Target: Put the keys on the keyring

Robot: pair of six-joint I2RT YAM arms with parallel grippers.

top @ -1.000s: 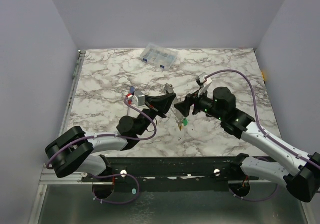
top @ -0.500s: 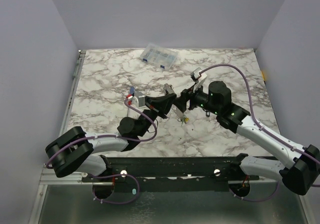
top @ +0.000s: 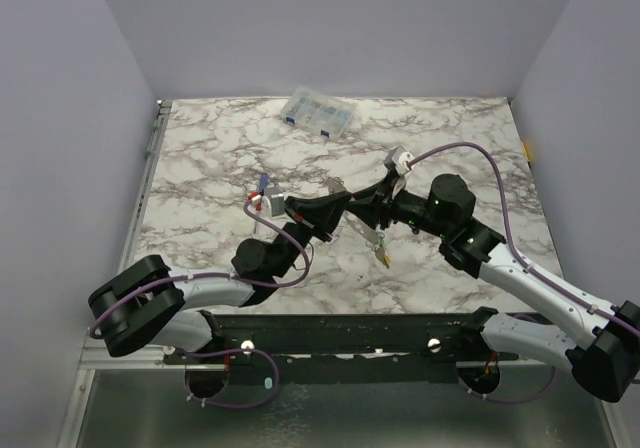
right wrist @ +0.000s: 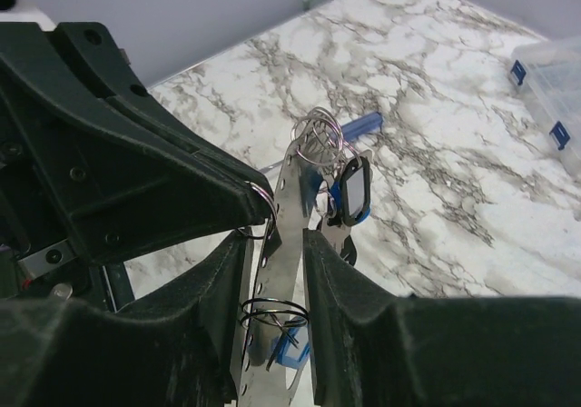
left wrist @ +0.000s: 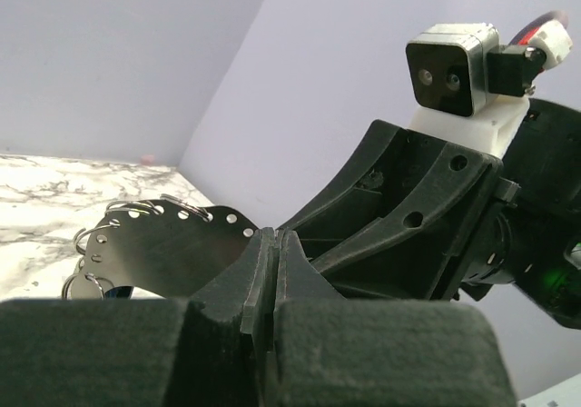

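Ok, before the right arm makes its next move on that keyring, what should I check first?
1. Hold of the left gripper on the keyring: ok, its fingers are shut on the perforated metal band.
2. The keyring lined up between the fingers of the right gripper: ok.
3. Firmness of the right gripper's hold: cannot tell, a dark sliver shows at one finger.
4. The black-tagged key clear of the right fingers: ok, it hangs beside the band, beyond them.
5. All keys threaded on: cannot tell.
6. The compartment box out of the way: ok, far back, away from both arms.
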